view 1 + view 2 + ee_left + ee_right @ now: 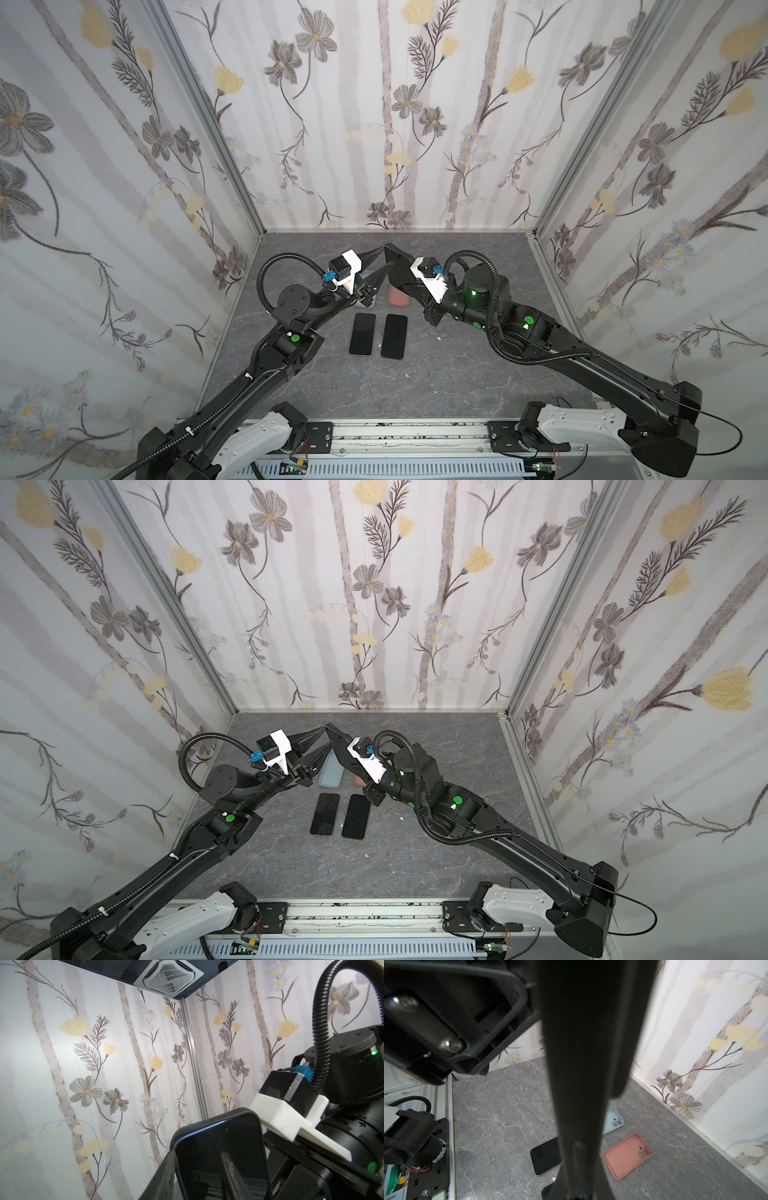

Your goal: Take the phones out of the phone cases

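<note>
cased phone [218, 1147] was held off the surface [457, 374], raised over the far end of the pink case [627, 1155]. right hand [405, 272] was clamped tight on its lower part. left hand [386, 259] straddled its upper end, fingers part spread; we could not tell if they gripped. bare phones [363, 333] lay just in front of the pink case, blue case [331, 771] beside it.

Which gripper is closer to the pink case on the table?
Right, narrowly. The right gripper hangs raised just over the far end of the pink case, gripping the phone. The left gripper meets that phone from the other side, over the blue case.
</note>
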Controlling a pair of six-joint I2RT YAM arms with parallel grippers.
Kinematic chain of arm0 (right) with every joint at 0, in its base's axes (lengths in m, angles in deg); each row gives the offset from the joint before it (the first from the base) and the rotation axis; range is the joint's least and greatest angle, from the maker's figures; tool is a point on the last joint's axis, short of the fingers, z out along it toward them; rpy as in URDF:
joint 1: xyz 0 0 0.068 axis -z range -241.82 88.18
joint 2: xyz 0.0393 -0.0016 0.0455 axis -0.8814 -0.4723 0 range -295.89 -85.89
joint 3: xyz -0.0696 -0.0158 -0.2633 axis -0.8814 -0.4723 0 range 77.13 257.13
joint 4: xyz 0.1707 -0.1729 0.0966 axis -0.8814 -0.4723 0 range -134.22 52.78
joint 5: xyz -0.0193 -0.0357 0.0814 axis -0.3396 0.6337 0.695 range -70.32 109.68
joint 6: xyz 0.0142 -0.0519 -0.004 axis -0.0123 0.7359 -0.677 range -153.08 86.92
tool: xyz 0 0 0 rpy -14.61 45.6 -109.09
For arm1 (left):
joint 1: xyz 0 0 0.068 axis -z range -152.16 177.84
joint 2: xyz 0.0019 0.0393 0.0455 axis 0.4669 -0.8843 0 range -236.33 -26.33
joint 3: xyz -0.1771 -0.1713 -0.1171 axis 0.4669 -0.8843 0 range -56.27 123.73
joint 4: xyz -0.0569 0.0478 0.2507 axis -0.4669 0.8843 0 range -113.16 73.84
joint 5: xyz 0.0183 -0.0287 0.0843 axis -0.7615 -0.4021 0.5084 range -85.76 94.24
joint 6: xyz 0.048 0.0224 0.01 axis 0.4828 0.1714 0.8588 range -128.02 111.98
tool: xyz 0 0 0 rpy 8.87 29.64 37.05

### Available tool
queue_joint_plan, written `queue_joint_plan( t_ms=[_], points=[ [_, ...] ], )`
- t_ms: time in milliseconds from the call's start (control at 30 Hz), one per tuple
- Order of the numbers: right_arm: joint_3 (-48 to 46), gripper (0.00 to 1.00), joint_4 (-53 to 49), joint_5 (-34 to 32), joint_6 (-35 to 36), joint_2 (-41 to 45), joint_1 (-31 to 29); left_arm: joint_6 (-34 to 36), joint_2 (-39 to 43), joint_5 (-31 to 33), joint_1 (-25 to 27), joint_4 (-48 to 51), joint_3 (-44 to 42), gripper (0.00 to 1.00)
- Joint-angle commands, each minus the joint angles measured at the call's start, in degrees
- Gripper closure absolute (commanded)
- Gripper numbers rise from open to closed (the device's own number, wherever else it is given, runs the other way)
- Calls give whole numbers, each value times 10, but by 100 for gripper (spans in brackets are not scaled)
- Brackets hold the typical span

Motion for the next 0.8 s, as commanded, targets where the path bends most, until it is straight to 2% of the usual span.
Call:
queue_joint_plan(
  t_ms=[0,500,767],
  points=[
    [10,100,-10,105,69,-10,-6,-6,-5,-96,3,20,8,65],
    [35,100,-82,152,121,-23,1,-15,-14,-138,-2,41,25,64],
    [38,100,-98,171,137,-15,10,-32,-17,-188,-12,43,31,64]
  ],
)
